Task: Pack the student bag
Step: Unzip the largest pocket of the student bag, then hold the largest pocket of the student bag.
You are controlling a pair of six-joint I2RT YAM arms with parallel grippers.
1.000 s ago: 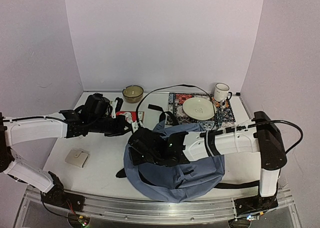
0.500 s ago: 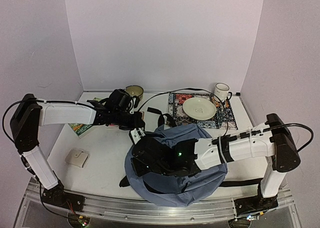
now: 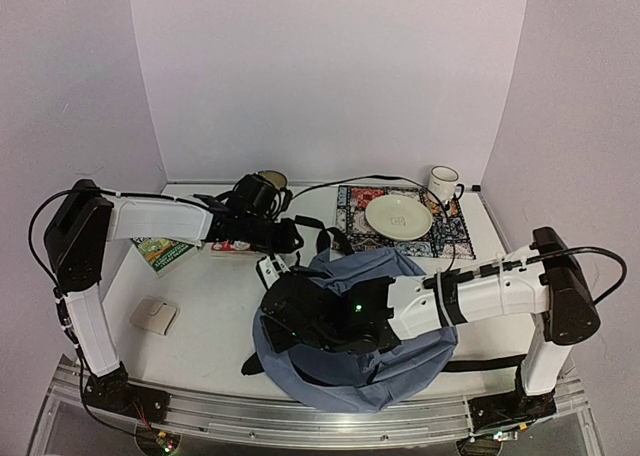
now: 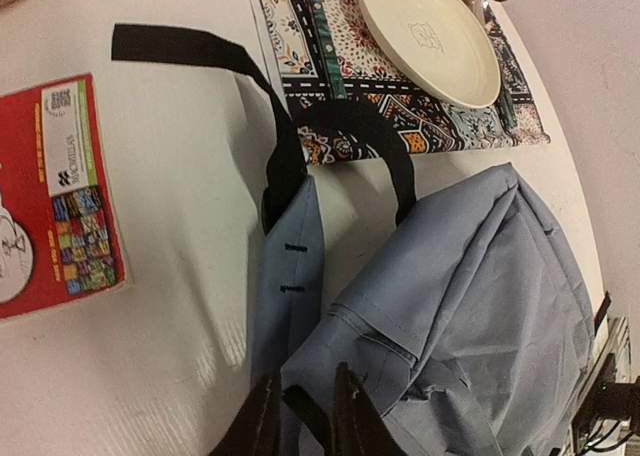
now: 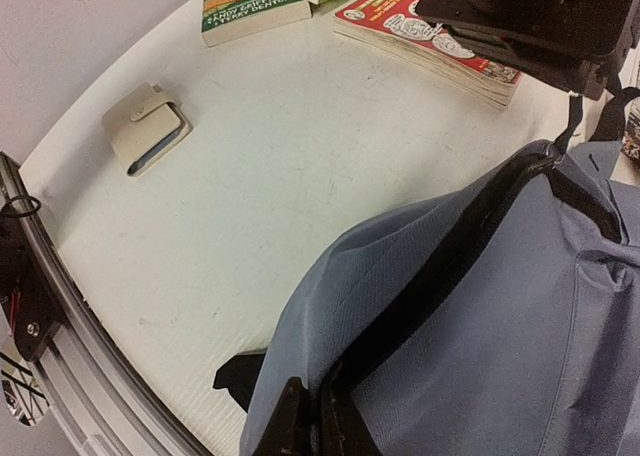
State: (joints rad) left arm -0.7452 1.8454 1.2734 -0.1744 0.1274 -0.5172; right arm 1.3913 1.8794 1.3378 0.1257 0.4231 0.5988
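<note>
student bag [image 3: 370, 374]: laid at near centre, mouth turned left | right gripper [image 5: 310, 421]: closed on black zipper edge [image 5: 450, 246], near-left side, judged so that the mouth is held open | left gripper [image 4: 305, 404]: narrow gap at far-left rim, grip cannot be told | red book [image 4: 55, 196]: placed just beside, far-left, likely to be packed.

Three plain, pale lilac walls closed in the scene: a back wall [image 3: 330, 76], a left wall [image 3: 60, 96] and a right wall [image 3: 580, 106], all bare and smooth. They met a white, matte table [image 3: 210, 306] whose surface looked faintly scuffed in the right wrist view. A metal rail [image 3: 300, 421] ran along the table's near edge. The light was soft and even, casting only weak shadows.
</note>
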